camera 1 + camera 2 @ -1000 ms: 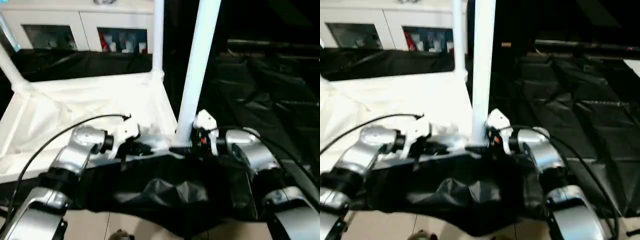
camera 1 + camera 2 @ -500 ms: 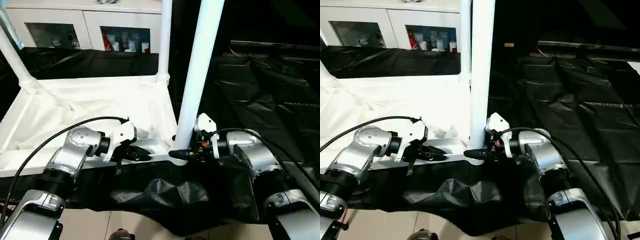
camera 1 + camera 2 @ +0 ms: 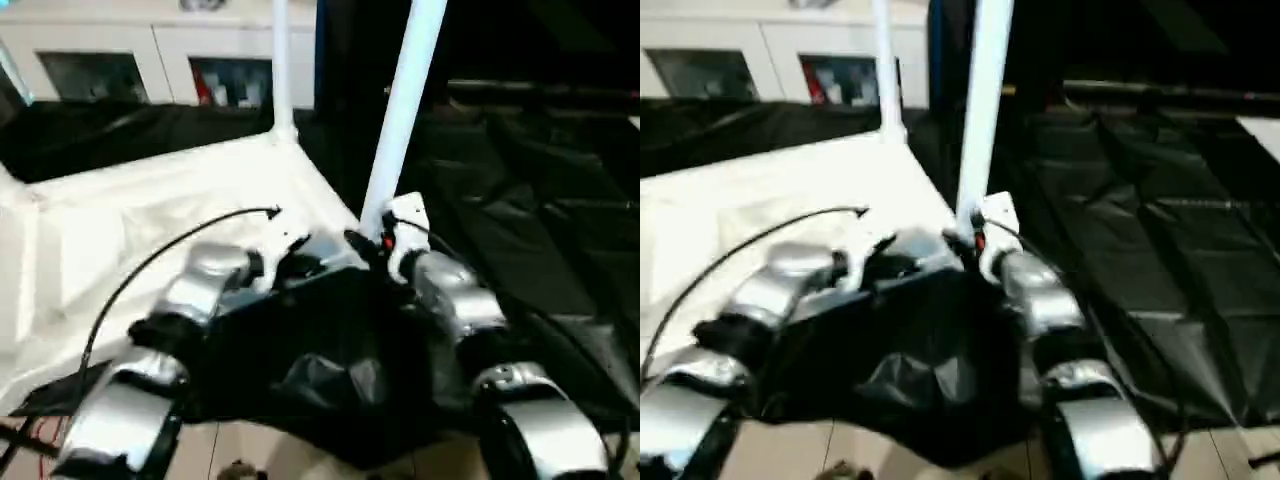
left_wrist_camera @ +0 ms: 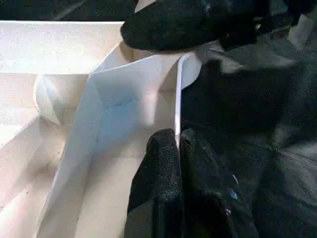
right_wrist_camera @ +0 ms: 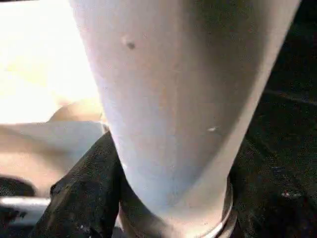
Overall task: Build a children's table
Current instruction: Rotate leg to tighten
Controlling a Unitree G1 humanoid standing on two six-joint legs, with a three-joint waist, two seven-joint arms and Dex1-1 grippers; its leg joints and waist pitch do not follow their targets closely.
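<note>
While my left gripper (image 4: 178, 148) pinched the tabletop (image 3: 150, 220) rim and my right gripper (image 3: 365, 243) clasped the near leg (image 3: 400, 120), two legs stood visibly socketed.

Motion blur across both head views (wrist views sharper), glare on white plastic, dim black surroundings.

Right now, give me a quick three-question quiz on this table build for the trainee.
1. True or false: the table top lies underside up.
2. The left end effector is shut on: A) a leg, B) the table top's rim, C) the black sheet.
3. Which end effector sits at the base of the nearest leg?
Key: 1 true; 2 B; 3 the right end effector.
</note>
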